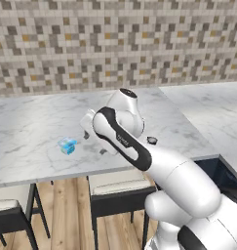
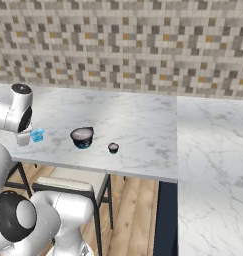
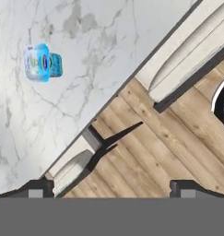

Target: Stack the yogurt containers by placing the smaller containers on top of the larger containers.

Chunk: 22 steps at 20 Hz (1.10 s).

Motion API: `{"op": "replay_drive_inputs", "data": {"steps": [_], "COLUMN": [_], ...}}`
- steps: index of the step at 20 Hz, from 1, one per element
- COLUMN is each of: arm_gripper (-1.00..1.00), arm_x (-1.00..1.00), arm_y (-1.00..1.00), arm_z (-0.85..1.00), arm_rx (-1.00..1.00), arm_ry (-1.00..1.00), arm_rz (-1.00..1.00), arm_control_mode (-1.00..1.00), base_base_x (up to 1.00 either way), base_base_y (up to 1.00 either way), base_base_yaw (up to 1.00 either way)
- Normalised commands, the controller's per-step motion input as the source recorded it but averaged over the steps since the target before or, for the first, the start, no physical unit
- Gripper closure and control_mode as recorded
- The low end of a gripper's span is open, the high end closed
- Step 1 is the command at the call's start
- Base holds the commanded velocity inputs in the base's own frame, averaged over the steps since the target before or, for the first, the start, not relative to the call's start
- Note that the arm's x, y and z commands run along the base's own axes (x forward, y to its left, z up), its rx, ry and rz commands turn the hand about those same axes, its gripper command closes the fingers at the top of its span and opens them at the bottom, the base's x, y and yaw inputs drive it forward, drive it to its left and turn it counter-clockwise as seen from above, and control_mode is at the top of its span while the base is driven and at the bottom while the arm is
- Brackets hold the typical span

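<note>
A small light-blue boxy container (image 1: 67,145) (image 2: 37,135) (image 3: 42,63) lies on the marble counter (image 1: 32,122), near its front edge. The wide dark tub (image 2: 82,137) with a pale top stands to its right. Further right sits the tiny dark cup (image 1: 151,140) (image 2: 113,148). My gripper (image 1: 94,144) (image 3: 112,189) hovers over the counter's front edge, just right of the blue container. It is open wide, with nothing between its fingertips (image 3: 39,188). In the hand view the blue container is at the upper left, well off the gripper's line.
Padded stools (image 1: 122,188) (image 3: 187,50) stand under the counter's front edge, over a wooden floor (image 3: 145,152). A tiled wall (image 2: 118,45) backs the counter. A second marble counter (image 2: 213,165) runs along the right.
</note>
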Motion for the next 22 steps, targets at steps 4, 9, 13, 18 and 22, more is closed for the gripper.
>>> {"op": "replay_drive_inputs", "data": {"steps": [4,9,13,18,22], "arm_gripper": [-1.0,-1.0,-1.0,-1.0,-1.0], "arm_x": [0.05,0.06,0.05,0.08,0.09], "arm_y": [0.04,0.0,-0.06,-0.06,-0.08], "arm_z": [-0.18,-0.12,-0.04,0.0,0.0], "arm_rx": [0.03,0.0,0.0,0.05,0.08], "arm_ry": [0.0,0.0,0.02,0.0,0.01], "arm_rz": [-0.2,-0.13,-0.01,0.02,0.1], "arm_control_mode": [-1.0,-1.0,-1.0,-1.0,-1.0], "base_base_x": [0.0,0.0,0.0,0.0,0.0], "base_base_y": [0.0,0.0,0.0,0.0,0.0], "base_base_yaw": [0.0,0.0,0.0,0.0,0.0]}}
